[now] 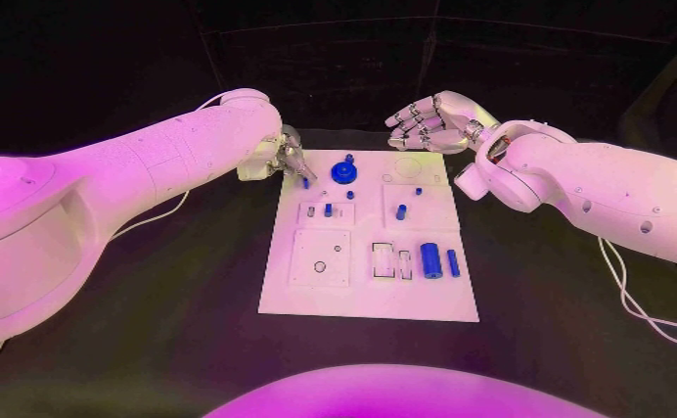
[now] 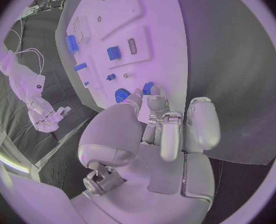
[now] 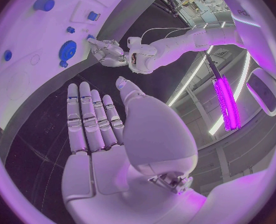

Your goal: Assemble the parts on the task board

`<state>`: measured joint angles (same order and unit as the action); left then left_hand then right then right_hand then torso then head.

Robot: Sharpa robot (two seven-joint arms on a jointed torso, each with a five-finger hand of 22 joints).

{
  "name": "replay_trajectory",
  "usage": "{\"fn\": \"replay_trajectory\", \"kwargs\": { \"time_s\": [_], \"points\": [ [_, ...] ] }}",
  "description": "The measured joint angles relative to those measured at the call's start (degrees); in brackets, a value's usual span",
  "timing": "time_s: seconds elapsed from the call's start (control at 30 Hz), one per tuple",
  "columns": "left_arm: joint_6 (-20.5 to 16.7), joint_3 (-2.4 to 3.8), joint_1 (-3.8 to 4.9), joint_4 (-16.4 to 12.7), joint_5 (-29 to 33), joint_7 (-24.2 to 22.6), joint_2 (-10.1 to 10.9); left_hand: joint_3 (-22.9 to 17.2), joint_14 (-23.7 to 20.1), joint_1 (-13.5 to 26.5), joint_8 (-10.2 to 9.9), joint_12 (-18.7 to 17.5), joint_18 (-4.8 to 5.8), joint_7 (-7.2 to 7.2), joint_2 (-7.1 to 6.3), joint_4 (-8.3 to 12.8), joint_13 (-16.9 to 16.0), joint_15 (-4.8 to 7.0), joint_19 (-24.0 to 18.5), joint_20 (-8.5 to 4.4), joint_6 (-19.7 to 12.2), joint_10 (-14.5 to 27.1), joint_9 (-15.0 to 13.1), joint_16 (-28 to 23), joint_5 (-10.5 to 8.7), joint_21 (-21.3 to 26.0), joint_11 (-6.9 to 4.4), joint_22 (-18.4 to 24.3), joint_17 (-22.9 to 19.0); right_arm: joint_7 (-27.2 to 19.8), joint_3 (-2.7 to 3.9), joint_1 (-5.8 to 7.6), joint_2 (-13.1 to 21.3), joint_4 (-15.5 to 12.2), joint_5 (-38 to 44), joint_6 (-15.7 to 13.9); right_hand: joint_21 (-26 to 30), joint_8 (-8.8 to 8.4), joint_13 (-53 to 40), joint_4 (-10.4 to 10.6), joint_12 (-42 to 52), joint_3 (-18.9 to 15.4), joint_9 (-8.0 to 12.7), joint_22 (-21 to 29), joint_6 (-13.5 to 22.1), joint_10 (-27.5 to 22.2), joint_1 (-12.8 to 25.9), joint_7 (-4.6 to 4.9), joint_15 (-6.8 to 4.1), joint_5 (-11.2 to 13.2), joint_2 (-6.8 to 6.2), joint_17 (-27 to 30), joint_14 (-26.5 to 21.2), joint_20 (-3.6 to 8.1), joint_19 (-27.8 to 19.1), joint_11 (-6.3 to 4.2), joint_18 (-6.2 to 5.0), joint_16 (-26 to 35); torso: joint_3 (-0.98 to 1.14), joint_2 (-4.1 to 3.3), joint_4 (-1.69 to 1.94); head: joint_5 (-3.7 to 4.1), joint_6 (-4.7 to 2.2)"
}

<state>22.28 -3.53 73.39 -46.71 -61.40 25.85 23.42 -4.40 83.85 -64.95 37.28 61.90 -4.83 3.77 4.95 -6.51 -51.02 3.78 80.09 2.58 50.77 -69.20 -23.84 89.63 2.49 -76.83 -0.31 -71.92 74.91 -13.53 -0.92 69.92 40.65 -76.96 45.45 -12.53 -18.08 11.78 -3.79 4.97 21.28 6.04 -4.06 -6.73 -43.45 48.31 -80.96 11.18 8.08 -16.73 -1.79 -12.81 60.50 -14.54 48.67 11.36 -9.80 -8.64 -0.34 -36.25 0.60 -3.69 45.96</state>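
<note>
Head view: left robot hand (image 1: 290, 159) reaches for blue peg (image 1: 305, 182) at task board (image 1: 370, 296) corner (right robot hand (image 1: 434, 122) spread, empty).

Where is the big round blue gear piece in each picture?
Head view: the blue gear stands near the task board's far edge.
Left wrist view: the gear sits just past the left hand's fingertips.
Right wrist view: it sits near the board's edge.
Shared landmark: the left hand beside it.
</note>
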Motion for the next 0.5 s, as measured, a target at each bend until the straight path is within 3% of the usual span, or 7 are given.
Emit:
{"fn": "replay_trajectory", "kwargs": {
  "time_s": [0.17, 0.4, 0.5],
  "points": [
    [0.0, 0.0, 0.0, 0.1, 0.0, -0.2, -0.1, -2.4, 0.0, -3.4, -0.4, 0.0, 0.0, -0.21, 1.35, 2.8, 0.2, 0.02, 0.2, -0.19, 0.2, -0.2, 0.3, 0.0, -0.01, 0.0, -0.21, -0.1, 0.0, 0.0, 0.0, 0.0, 0.0, 0.0, 0.0, 0.0, 0.0, 0.0, 0.0, 0.0, 0.0, 0.0, 0.0, 0.0, 0.0, 0.0, 0.0, 0.0, 0.0, 0.0, 0.0, 0.0, 0.0, 0.0, 0.0, 0.0, 0.0, 0.0, 0.0, 0.01, 0.0, 0.01, 0.07],
    [0.0, 0.04, 0.01, 0.2, 0.0, -0.7, -0.2, -7.2, 0.2, -6.5, -1.2, -0.6, 0.0, -0.3, 1.98, 6.3, 0.7, 0.21, 0.4, -0.34, -0.3, 0.0, 0.9, 0.0, 0.16, 0.0, -0.38, -0.2, 0.0, 0.0, 0.0, 0.0, 0.0, 0.0, 0.0, 0.0, 0.2, -0.01, 0.0, 0.0, 0.3, 0.0, 0.0, 0.1, 0.0, 0.0, 0.0, 0.0, 0.0, 0.0, 0.0, 0.1, 0.0, 0.0, 0.0, 0.0, 0.0, 0.0, -0.01, 0.01, -0.01, 0.05, 0.19],
    [0.0, 0.05, 0.02, 0.2, 0.0, -0.9, -0.1, -8.0, 0.2, -7.0, -1.4, -1.0, 0.0, -0.19, 1.92, 5.6, 0.9, 0.21, 0.4, -0.34, -0.4, 0.1, 0.9, 0.0, 0.16, 0.0, -0.29, -0.3, 0.0, 0.0, 0.0, 0.0, 0.0, 0.0, 0.0, 0.0, 0.2, -0.01, 0.0, 0.0, 0.2, 0.0, 0.0, 0.1, 0.0, 0.0, 0.0, 0.0, 0.0, 0.0, 0.0, 0.1, 0.0, 0.0, 0.0, 0.0, 0.0, 0.0, -0.01, 0.01, -0.01, 0.07, 0.19]
  ]
}}
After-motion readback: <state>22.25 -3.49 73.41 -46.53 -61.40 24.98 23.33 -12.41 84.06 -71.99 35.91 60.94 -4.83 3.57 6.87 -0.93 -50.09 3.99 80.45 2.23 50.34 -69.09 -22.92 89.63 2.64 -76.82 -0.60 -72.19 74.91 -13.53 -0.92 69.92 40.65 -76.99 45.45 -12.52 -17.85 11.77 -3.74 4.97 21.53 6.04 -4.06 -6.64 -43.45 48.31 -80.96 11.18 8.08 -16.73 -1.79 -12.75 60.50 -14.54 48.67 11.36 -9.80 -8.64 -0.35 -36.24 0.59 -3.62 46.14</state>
